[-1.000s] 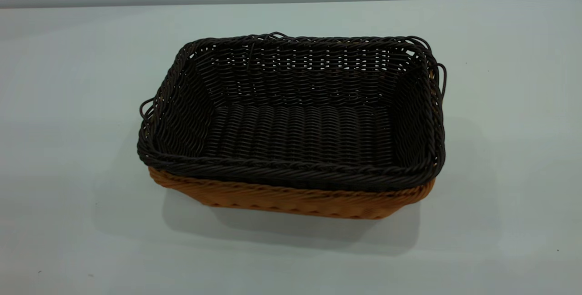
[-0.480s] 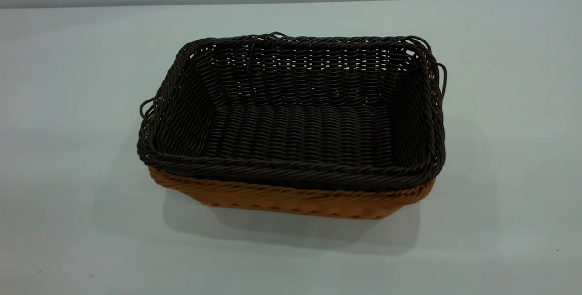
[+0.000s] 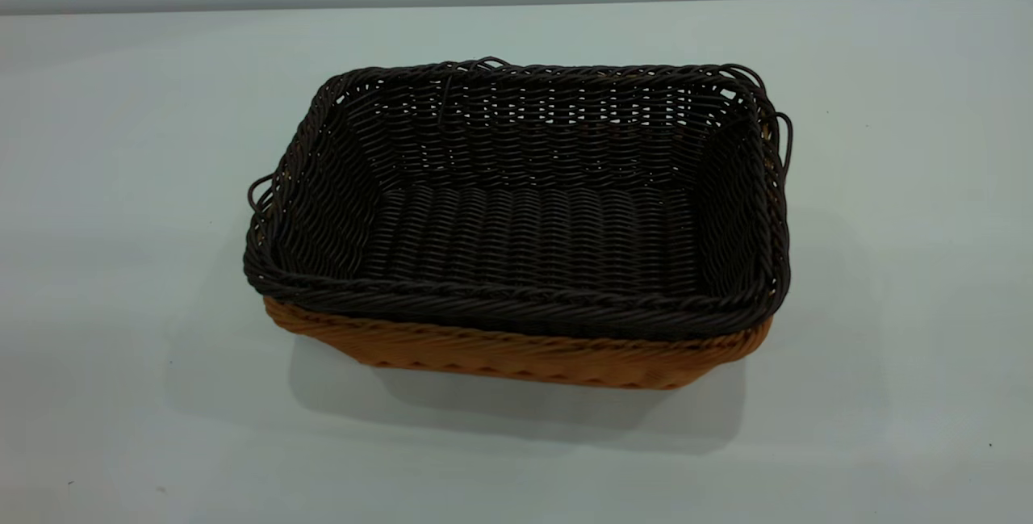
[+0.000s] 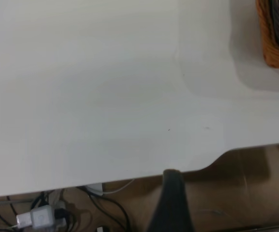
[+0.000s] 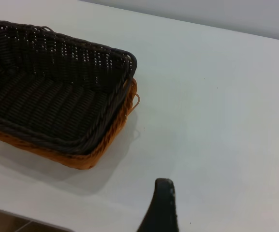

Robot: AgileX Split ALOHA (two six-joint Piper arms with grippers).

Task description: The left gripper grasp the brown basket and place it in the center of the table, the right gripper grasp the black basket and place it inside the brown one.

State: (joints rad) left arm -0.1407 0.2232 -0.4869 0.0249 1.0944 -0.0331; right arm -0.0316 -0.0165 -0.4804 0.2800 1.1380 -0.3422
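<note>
1. 2 baskets sit nested at the centre of the exterior frame: we see the black basket (image 3: 524, 209) inside the brown basket (image 3: 516, 354), whose orange-tan wall shows only as a strip below the dark rim.
2. We see the pair resting on the table (image 3: 121, 185), with a soft shadow beneath it toward the lower edge of the frame.
3. We see no arm in the exterior view.
4. We catch 1 dark finger of the left gripper (image 4: 170, 205) at the lower edge of its wrist frame, past the table edge, well apart from the brown basket corner at the upper right; its state we cannot tell.
5. We catch 1 dark finger of the right gripper (image 5: 161, 208) at the bottom of its wrist frame, above bare table, apart from the baskets at the left; whether it is parted or closed we cannot tell.
</note>
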